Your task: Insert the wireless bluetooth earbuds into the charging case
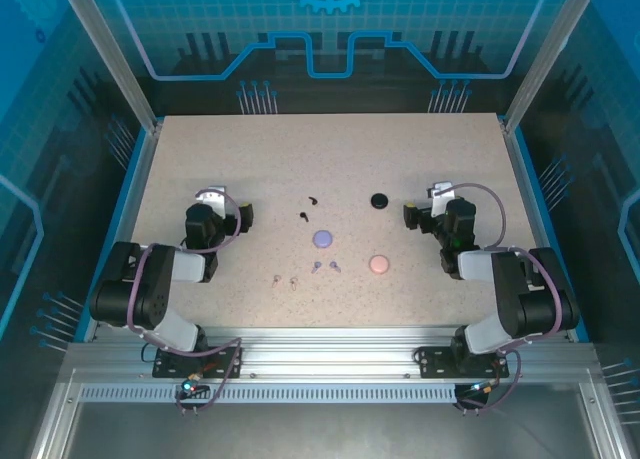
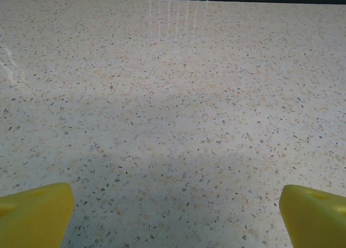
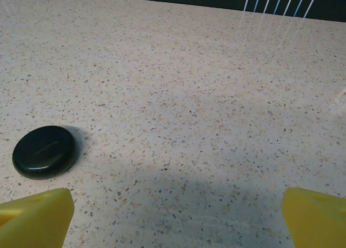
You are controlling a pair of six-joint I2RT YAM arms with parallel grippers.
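Earbuds [image 1: 316,267] lie between wide-open left hand [image 1: 232,205] and wide-open right hand [image 1: 424,205], touching neither.

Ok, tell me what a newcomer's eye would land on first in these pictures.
Three coin-like round cases stand out in the middle of the table: a black case farthest back, a lavender case left of centre and a pink case nearest. Tiny stemmed earbuds lie loose beside them: black earbuds left of the black case, lavender earbuds just in front of the lavender case, pale pink earbuds further left. The left claw and right claw flank the group, both open and holding nothing.
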